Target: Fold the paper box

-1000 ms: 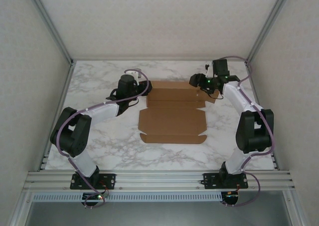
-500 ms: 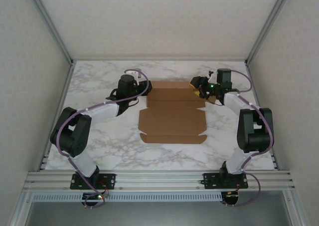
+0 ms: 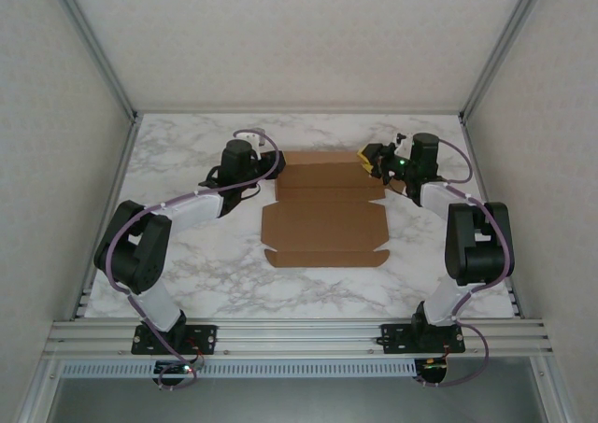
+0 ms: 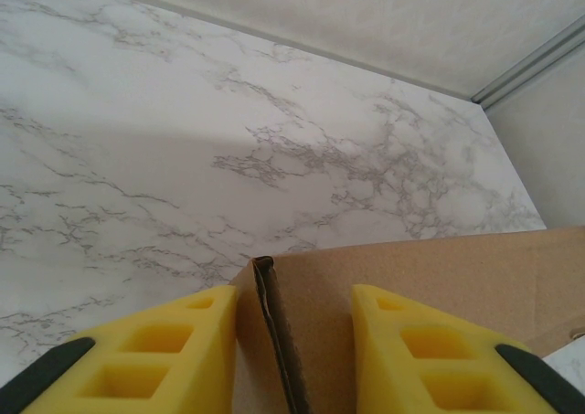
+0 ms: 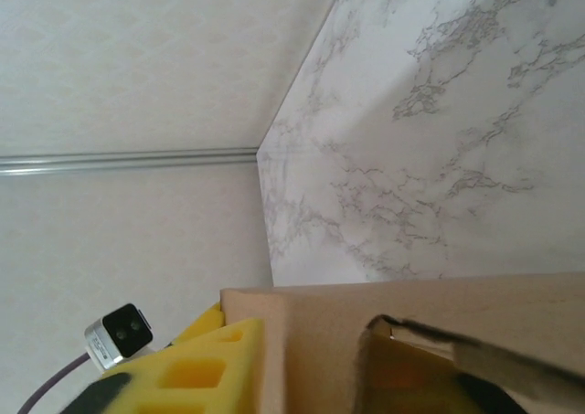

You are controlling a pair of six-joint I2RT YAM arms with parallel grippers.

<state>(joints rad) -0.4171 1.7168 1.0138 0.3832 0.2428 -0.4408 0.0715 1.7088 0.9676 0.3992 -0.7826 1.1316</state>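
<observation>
The paper box [image 3: 322,216] lies as a partly folded brown cardboard sheet with its back walls raised in the middle of the marble table. My left gripper [image 3: 273,168] is at its far left corner. In the left wrist view the yellow fingers [image 4: 174,350] stand either side of a raised flap edge [image 4: 274,332], and cardboard fills the gap of the left gripper [image 4: 292,297]. My right gripper [image 3: 377,159] is at the far right corner. There a yellow finger [image 5: 196,373] presses on a cardboard flap [image 5: 320,341], and the other finger is hidden behind it.
White enclosure walls [image 3: 299,40] and metal frame posts [image 3: 93,45] ring the marble table [image 3: 187,274]. The left arm's white camera and purple cable [image 5: 119,334] show beyond the box. Both arm bases sit on the near rail [image 3: 299,334].
The right wrist has swung towards the box's far right corner and its jaws have closed in on the cardboard there. The left arm and the sheet have not moved.
</observation>
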